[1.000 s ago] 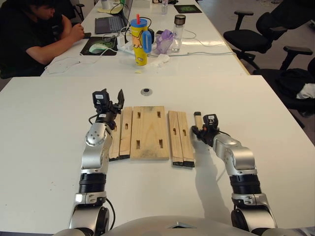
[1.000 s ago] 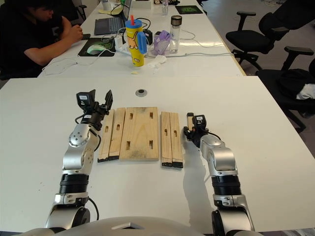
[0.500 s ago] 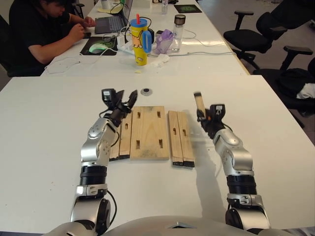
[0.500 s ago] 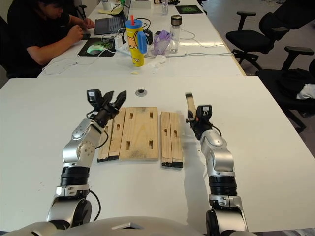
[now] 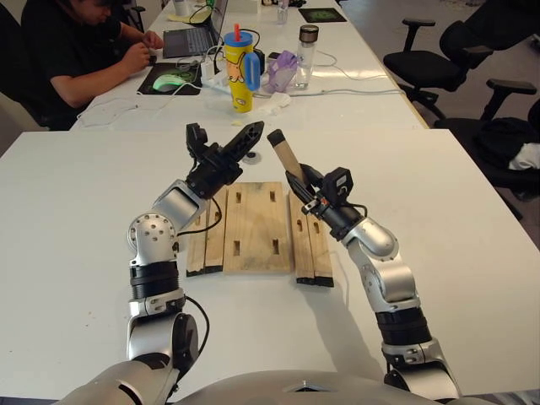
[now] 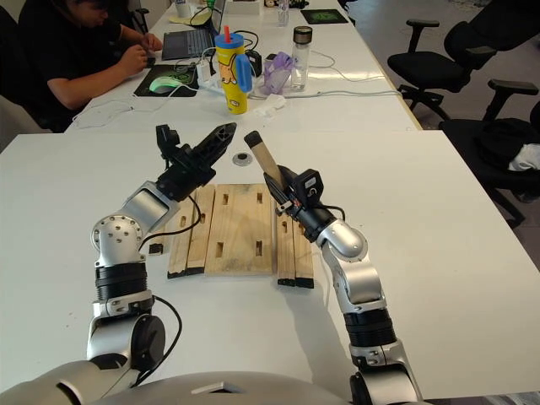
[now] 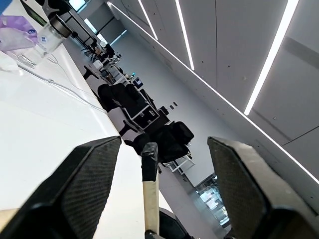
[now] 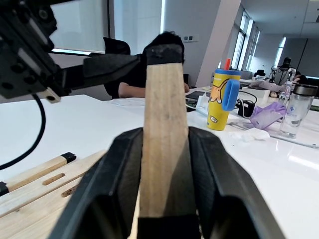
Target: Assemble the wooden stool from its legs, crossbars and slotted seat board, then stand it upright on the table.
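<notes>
My right gripper (image 5: 305, 189) is shut on a short wooden bar (image 5: 285, 159) with a black tip, holding it tilted in the air above the slotted seat board (image 5: 256, 226). The board lies flat on the white table, with a pair of slotted wooden legs (image 5: 207, 233) on its left and another pair (image 5: 310, 238) on its right. My left gripper (image 5: 251, 135) hangs open in the air, its fingers pointing at the bar's black tip and a little apart from it. In the left wrist view that bar (image 7: 149, 191) stands between the spread fingers (image 7: 92, 181). The right wrist view has the bar (image 8: 162, 94) clamped between both pads (image 8: 122, 174).
A round grommet (image 6: 243, 157) sits in the table behind the board. The far table holds a yellow cup (image 5: 239, 74), a bottle (image 5: 306, 52) and a laptop (image 5: 191, 38). Office chairs (image 5: 439, 59) stand at the right. Bare table lies on both sides of the wooden parts.
My right gripper lifted the bar from the table right of the legs and swung it up over the board. My left arm rose and moved right, toward the bar's tip.
</notes>
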You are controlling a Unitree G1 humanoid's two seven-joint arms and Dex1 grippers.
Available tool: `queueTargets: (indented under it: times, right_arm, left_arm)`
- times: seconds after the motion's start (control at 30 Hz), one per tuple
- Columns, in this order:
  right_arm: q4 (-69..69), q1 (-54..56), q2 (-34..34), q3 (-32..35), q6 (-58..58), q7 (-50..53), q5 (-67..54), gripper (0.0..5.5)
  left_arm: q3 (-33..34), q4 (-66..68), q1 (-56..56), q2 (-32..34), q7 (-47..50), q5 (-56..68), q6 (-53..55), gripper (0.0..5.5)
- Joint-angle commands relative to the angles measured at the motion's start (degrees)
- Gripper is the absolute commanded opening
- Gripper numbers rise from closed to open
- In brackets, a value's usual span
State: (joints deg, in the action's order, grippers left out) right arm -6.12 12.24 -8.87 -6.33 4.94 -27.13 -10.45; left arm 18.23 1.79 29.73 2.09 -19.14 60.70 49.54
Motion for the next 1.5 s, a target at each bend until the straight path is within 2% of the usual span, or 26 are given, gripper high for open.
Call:
queueTargets:
  times: [0.03,0.3,0.77,1.0,1.03,1.07,1.2,1.3,1.5]
  right_arm:
    - [-1.0,0.0,-0.2,-0.6,-1.8,-0.8,-0.1,1.29]
    - [-2.0,-0.7,-0.8,-2.2,-3.0,-2.0,0.1,1.29]
    - [-2.9,-1.5,-1.3,-3.2,-2.9,-2.9,0.1,1.29]
    - [-2.1,-0.5,-1.4,-2.3,-2.0,-1.3,1.1,1.29]
    - [-1.9,-0.5,-1.3,-2.2,-2.0,-1.3,1.0,1.29]
    - [-1.8,-0.4,-1.2,-2.0,-2.2,-1.1,1.1,1.66]
    - [-1.0,-0.5,-1.7,-2.2,-2.6,-0.6,2.4,2.21]
    - [1.6,-1.6,-3.4,-2.2,-2.0,0.3,4.7,2.25]
    - [7.5,-3.6,-6.0,5.5,-0.4,2.8,2.6,2.25]
  left_arm:
    - [-0.7,0.2,1.2,0.3,1.1,0.8,1.4,3.22]
    - [-1.4,0.8,1.6,0.6,0.9,1.3,2.3,3.22]
    - [-3.2,1.1,1.1,3.3,-0.9,-0.1,2.6,1.49]
    - [-3.7,2.7,1.4,5.2,-2.4,-1.8,1.7,0.43]
    - [-3.6,2.8,1.4,5.1,-2.3,-2.0,1.4,0.43]
    - [-3.4,2.9,1.5,4.9,-2.1,-2.1,1.1,0.43]
    - [-1.8,3.1,1.5,4.5,-1.2,-2.5,-1.2,0.43]
    - [1.5,2.8,1.2,4.8,0.8,-2.7,-4.9,0.43]
    - [6.0,-6.2,-7.2,6.5,8.4,-9.5,-13.4,0.43]
